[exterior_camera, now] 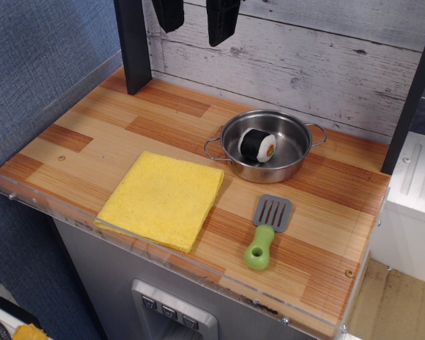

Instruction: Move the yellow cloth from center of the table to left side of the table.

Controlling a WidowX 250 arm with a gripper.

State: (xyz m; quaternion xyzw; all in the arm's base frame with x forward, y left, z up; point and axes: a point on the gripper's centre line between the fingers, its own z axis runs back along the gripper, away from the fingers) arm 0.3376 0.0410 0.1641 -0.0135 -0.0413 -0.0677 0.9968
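The yellow cloth (163,199) lies flat and folded on the wood-plank table (92,134), near the front edge and left of the middle, one corner reaching the clear rim. My gripper (195,15) hangs at the top of the view, high above the back of the table and well away from the cloth. Its two black fingers (222,20) stand apart with nothing between them.
A steel pan (265,145) with a sushi roll (257,145) in it stands right of the cloth. A green-handled grey spatula (266,230) lies in front of the pan. A dark post (133,46) rises at the back left. A clear acrylic rim (28,195) edges the table.
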